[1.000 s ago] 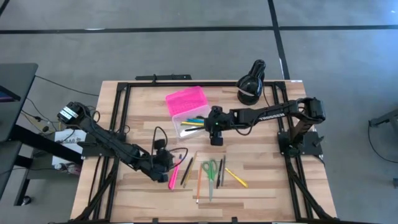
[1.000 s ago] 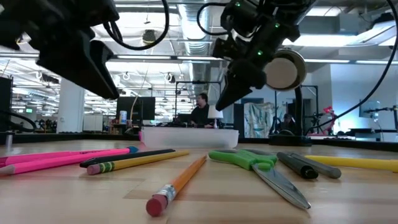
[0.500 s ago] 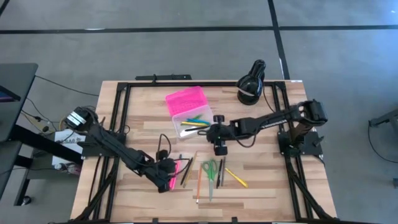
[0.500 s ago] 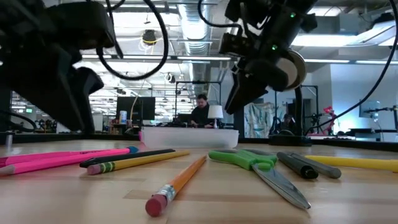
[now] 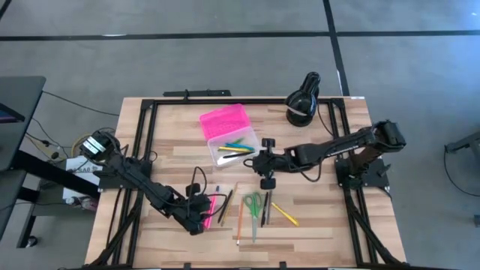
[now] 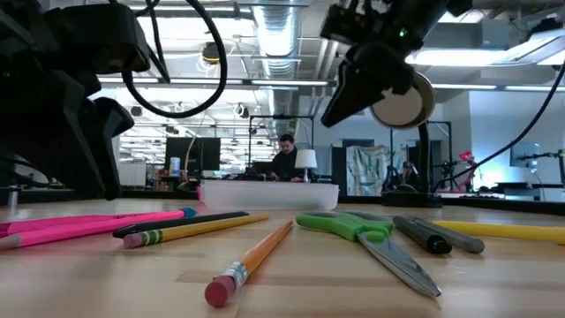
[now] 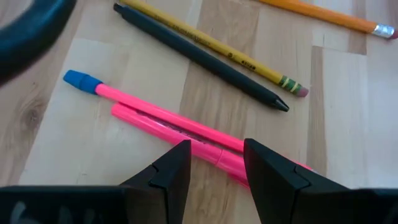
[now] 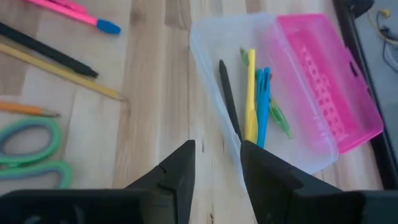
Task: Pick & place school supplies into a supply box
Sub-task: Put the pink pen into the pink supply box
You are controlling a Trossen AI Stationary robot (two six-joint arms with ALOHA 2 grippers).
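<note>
Two pink pens [image 7: 186, 134] lie side by side on the table. My left gripper [image 7: 214, 155] is low over them and open, one finger on either side; whether it touches them I cannot tell. A black pen [image 7: 205, 59], yellow pencil [image 7: 217, 46], orange pencil [image 5: 240, 217] and green scissors [image 5: 253, 206] lie nearby. The supply box has its clear base [image 8: 249, 93] holding several pens and its pink lid [image 8: 329, 81] swung open. My right gripper [image 8: 216, 152] hangs open and empty above the table, near the box's near side.
A black rounded object with a white band [image 5: 304, 101] stands at the far right. More dark pens [image 5: 266, 206] and a yellow pencil [image 5: 285, 215] lie right of the scissors. Black rails [image 5: 146, 135] frame the tabletop. A person sits far off in the room [image 6: 284, 159].
My left gripper has sunk and moved toward the table's near edge, down onto the pink pens. My right gripper has drawn away from over the box toward the near edge, rising a little. No supply has moved.
</note>
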